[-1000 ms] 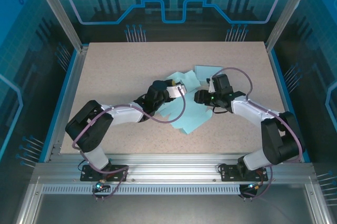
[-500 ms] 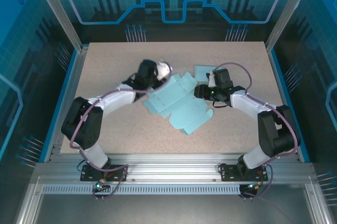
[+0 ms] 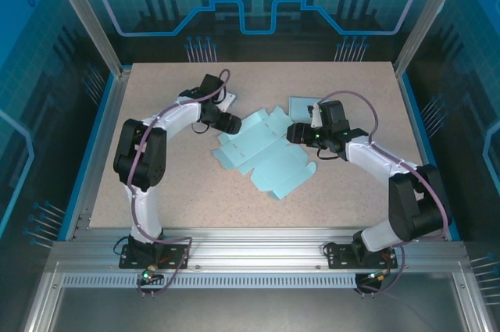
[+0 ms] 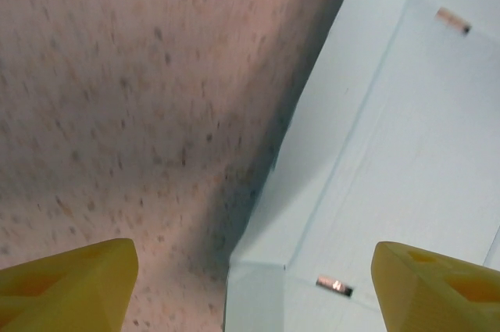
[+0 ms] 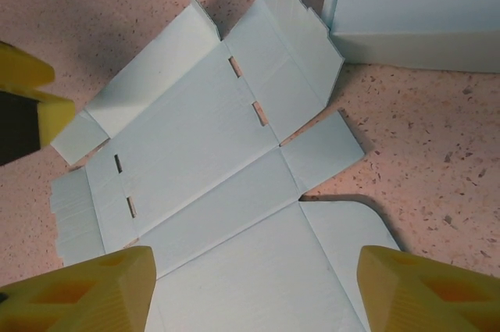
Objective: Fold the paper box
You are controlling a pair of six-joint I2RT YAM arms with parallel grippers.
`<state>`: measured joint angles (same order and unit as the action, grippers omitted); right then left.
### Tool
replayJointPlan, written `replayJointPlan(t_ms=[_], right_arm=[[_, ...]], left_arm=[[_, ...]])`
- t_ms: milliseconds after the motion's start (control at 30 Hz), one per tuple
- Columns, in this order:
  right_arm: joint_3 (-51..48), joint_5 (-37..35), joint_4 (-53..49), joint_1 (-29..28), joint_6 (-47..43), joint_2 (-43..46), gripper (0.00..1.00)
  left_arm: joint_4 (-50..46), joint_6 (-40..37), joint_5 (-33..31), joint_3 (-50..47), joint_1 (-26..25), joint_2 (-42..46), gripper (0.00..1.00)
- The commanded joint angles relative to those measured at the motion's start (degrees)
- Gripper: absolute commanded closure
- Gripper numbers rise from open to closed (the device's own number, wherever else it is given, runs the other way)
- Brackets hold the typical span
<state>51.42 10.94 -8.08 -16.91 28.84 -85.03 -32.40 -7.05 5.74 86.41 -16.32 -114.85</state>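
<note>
Up close by the left tool [image 4: 251, 289] the speckled tabletop [image 4: 117, 98] is smeared soft, and the paper box [image 4: 391, 152] runs off the right and bottom edges. By the right tool [image 5: 254, 289] the box's near panel is cut off below — and a second pale-blue piece [image 5: 414, 4] is cropped at the top corner.

The paper box [image 3: 269, 156] is matt pale-blue card. The tabletop [image 3: 172, 183] is matt, speckled beige. Fingertips [image 5: 414, 289] of the right hand [image 5: 254, 289] look smooth yellow plastic.
</note>
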Motion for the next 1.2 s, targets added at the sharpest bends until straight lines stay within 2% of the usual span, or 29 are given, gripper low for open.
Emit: replayJointPlan(t_ms=[0,200,433,567,667,800,900,933,1033,1100,1167], right_arm=[[-0.71,-0.37,0.29,0.11,-0.62,1.95,0.29],[-2.46,-1.13,0.69,-0.07,-0.63,2.86,0.26],[-3.25,-1.62,1.18,-0.41,-0.36,3.81,0.23],[-3.60,-2.20,1.01,-0.50,-0.36,4.73,0.22],[-4.22,-2.41,1.65,-0.56,-0.35,5.31,0.20],[-4.58,-3.22,1.83,-0.64,-0.27,6.24,0.14],[-5.16,-4.38,2.01,-0.81,-0.11,7.22,0.06],[-5.36,-4.88,2.01,-0.83,-0.01,7.65,0.00],[-5.63,-6.04,1.85,-0.93,0.21,8.38,0.00],[-5.87,-7.80,1.49,-1.11,0.82,8.99,0.00],[-6.36,-9.57,1.57,-1.32,1.37,9.98,0.00]], left_arm=[[-3.50,5.04,3.39,-0.07,1.43,0.85,0.20],[-1.88,6.54,5.78,-0.76,1.90,-0.66,0.21],[-0.51,7.79,8.65,-0.13,1.82,-3.82,0.34],[-0.81,8.43,8.00,-0.50,1.81,-4.63,0.35],[-0.77,8.81,8.16,-0.70,1.73,-4.73,0.43],[-1.62,9.89,8.16,-1.70,1.49,-4.93,0.46],[-1.36,10.54,8.33,-2.75,1.16,-4.73,0.55],[-1.11,10.50,8.18,-2.89,0.96,-4.60,0.56],[-1.55,10.05,7.83,-2.51,0.50,-4.84,0.60],[-1.98,9.62,7.84,-2.05,0.24,-5.18,0.67],[-1.97,9.12,7.66,-1.71,-0.03,-5.21,0.78]])
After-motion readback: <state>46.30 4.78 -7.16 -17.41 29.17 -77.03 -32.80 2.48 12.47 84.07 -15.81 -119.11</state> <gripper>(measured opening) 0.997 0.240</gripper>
